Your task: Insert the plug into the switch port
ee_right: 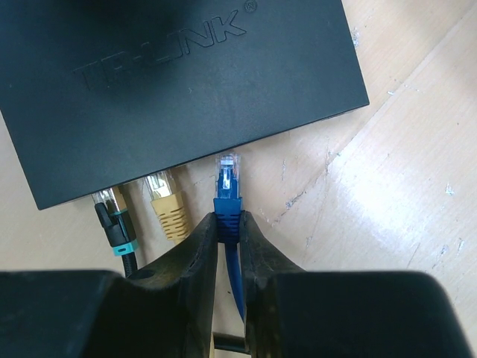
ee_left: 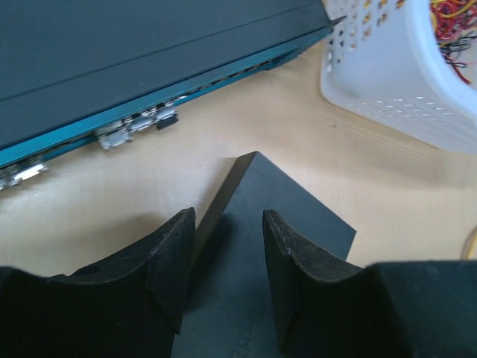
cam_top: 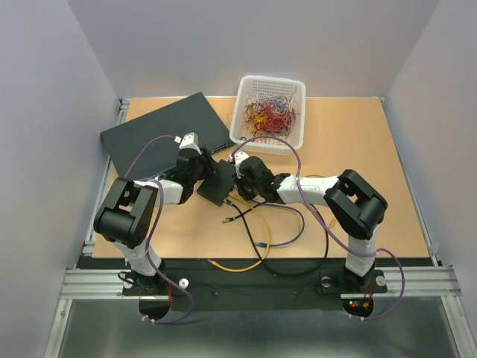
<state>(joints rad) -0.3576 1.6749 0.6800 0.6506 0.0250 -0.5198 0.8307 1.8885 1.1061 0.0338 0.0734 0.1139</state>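
The small black switch box (ee_right: pixel 179 82) lies on the table; its port edge faces my right gripper. A black plug (ee_right: pixel 112 216) and a yellow plug (ee_right: pixel 165 203) sit in its ports. My right gripper (ee_right: pixel 229 224) is shut on the blue plug (ee_right: pixel 227 186), whose clear tip stands just short of the port edge, to the right of the yellow plug. My left gripper (ee_left: pixel 227 246) is open, its fingers astride the box's far corner (ee_left: pixel 253 216), not squeezing it. In the top view the box (cam_top: pixel 218 183) lies between the left gripper (cam_top: pixel 195 168) and the right gripper (cam_top: pixel 237 181).
A large dark blue-grey flat box (cam_top: pixel 164 133) lies at the back left, its port row showing in the left wrist view (ee_left: pixel 141 119). A white basket (cam_top: pixel 270 112) of coloured ties stands behind. Yellow, black and blue cables (cam_top: pixel 257 231) loop over the near table.
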